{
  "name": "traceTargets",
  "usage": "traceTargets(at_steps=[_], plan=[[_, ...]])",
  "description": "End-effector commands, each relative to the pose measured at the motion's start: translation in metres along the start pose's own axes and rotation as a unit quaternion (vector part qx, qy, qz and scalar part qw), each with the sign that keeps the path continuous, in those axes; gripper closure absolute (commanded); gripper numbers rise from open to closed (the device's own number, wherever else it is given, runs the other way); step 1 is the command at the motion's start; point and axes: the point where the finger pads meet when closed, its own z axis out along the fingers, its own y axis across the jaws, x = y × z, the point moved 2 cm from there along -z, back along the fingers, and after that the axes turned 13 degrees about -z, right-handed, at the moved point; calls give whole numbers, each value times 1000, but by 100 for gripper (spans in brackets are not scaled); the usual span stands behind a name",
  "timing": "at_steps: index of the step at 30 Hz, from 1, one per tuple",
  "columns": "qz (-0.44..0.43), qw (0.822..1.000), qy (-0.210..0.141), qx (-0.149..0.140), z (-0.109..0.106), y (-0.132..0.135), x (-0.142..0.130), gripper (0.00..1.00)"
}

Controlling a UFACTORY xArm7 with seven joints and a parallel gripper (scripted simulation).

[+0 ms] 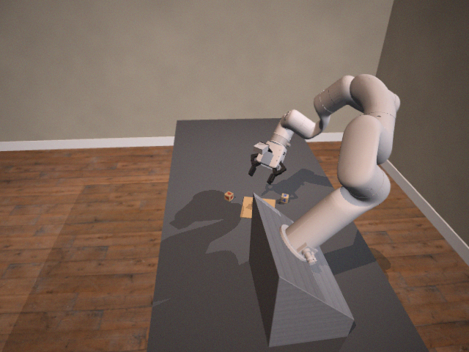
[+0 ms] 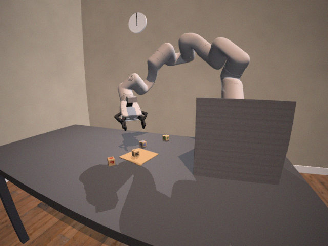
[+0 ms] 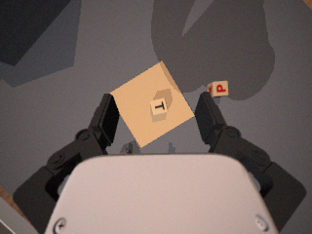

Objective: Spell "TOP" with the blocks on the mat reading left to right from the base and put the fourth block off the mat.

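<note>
The gripper (image 1: pixel 260 177) (image 2: pixel 134 128) (image 3: pixel 157 115) is open and empty, high above the table. The wrist view looks down between its fingers at the tan mat (image 1: pixel 246 213) (image 2: pixel 149 156) (image 3: pixel 131 97), which lies flat. The block with a black T on top (image 2: pixel 135 153) (image 3: pixel 158 106) rests on the mat; the robot's base hides it in the top view. The red-lettered block (image 1: pixel 229 196) (image 2: pixel 111 161) (image 3: pixel 220 89), P on top, lies off the mat. A blue-lettered block (image 1: pixel 284 198) (image 2: pixel 143 143) and a green-lettered block (image 2: pixel 165 137) also lie off it; their top letters are unreadable.
The grey wedge-shaped base (image 1: pixel 314 303) (image 2: pixel 243 140) stands close to the mat and hides part of it in the top view. The dark table (image 1: pixel 196 151) (image 2: pixel 66 148) carries the arm's shadow across the area near the mat and P block.
</note>
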Motion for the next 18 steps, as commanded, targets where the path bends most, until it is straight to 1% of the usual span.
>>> traceTargets(at_steps=[1, 2, 7, 18], plan=[[1, 1000, -4, -4, -27, -24, -20, 0], [1, 1000, -4, -4, -44, -43, -33, 0], [2, 1000, -4, -3, -73, -82, -53, 0], [2, 1000, -4, -3, -74, -84, -54, 0]])
